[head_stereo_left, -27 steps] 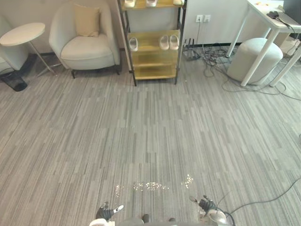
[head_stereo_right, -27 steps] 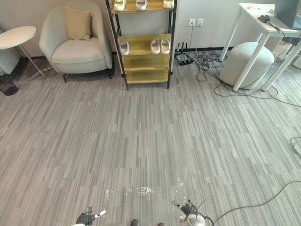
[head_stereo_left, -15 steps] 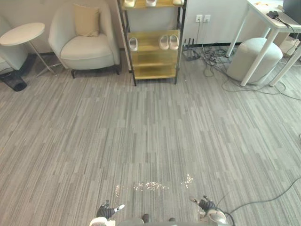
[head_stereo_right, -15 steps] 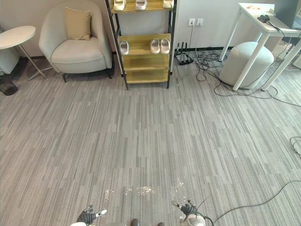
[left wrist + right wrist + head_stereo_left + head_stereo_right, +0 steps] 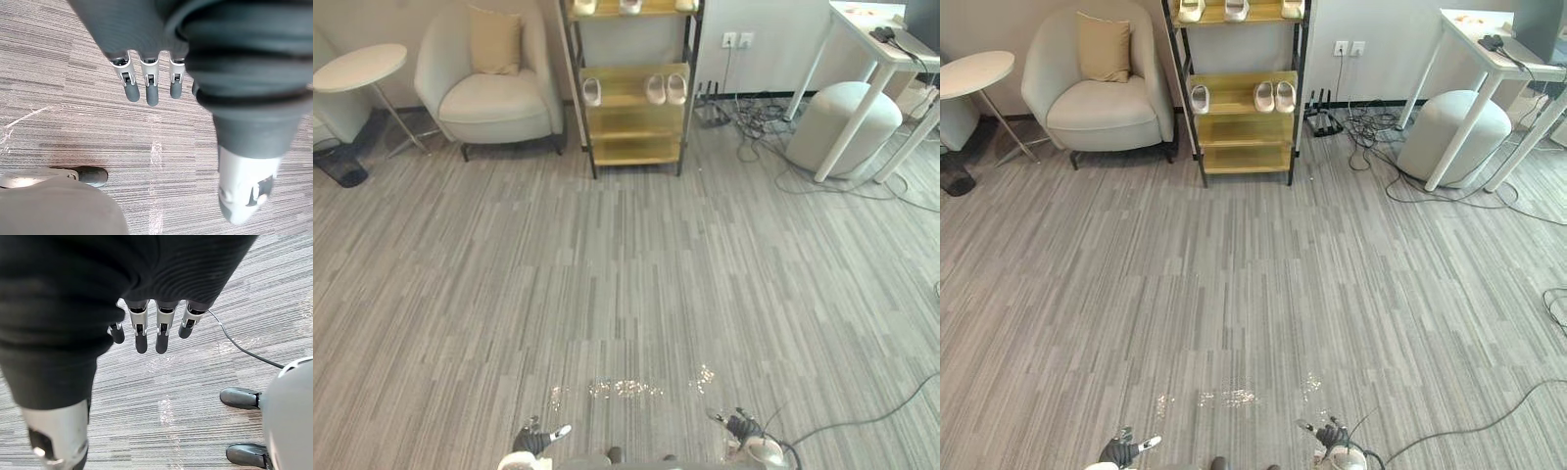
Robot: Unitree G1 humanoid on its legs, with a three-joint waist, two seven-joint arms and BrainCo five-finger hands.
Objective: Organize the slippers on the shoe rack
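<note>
Both arms hang low at my sides. My left robot hand [image 5: 148, 87] and right robot hand [image 5: 150, 332] are empty, fingers straight and relaxed, pointing at the floor [image 5: 626, 274]. The slippers [image 5: 655, 89] sit on the rack [image 5: 636, 149], far ahead at 12 o'clock.

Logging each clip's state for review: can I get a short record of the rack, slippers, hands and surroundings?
shoe rack: far across the carpet floor, against the wall
top shelf: top-shelf slippers, partly cut off by the picture's edge
middle shelf: single slipper at left, pair of slippers at right
left hand: open, empty, low over the floor
right hand: open, empty, low over the floor
beside rack: armchair left, pouf right
</note>
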